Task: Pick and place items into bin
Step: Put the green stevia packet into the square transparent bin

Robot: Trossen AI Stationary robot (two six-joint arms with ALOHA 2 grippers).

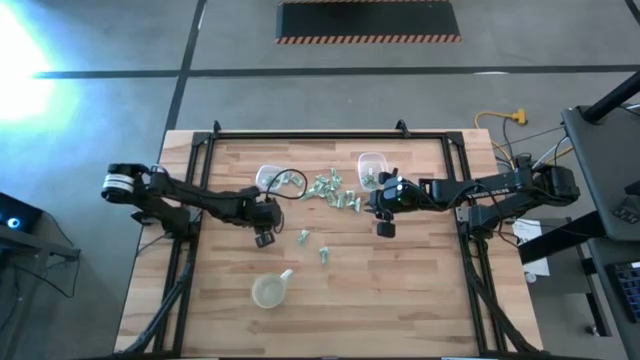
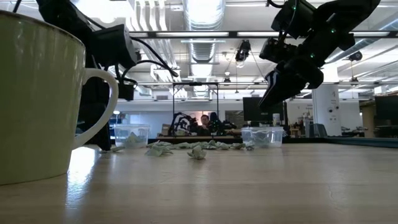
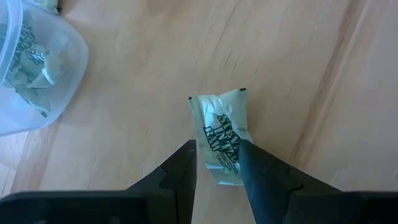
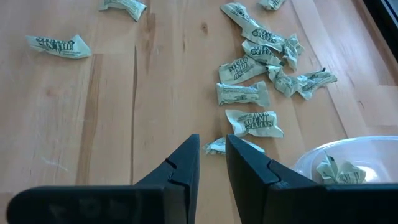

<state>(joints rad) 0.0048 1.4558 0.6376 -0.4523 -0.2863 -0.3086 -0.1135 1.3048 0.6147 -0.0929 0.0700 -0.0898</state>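
Note:
Several tiny pale green wrapped items point(image 1: 330, 190) lie loose in the middle of the wooden table, spread out in the right wrist view point(image 4: 244, 93). My left gripper point(image 3: 217, 149) is open and points steeply down. One item point(image 3: 219, 127) lies flat on the wood, and its near end reaches between the fingertips. A clear bin point(image 3: 68, 56) with items in it stands close by. My right gripper point(image 4: 212, 142) hovers over the table with a narrow gap and nothing in it. One item point(image 4: 216, 147) lies just past its tips. A second clear bin point(image 4: 348, 155) is beside it. My left gripper's fingertips point(image 3: 186, 158) stand at the two long sides of the item's near end point(image 3: 221, 171), coming from above at a steep slant. The item lies flat on the table. Whether the fingers touch it, I cannot tell.
A yellowish cup with a handle point(image 1: 270, 290) stands near the table's front edge and fills the left of the low view point(image 2: 37, 93). Two stray items point(image 1: 303, 237) lie between the cup and the pile. A black frame point(image 1: 330, 133) runs along the table's far edge.

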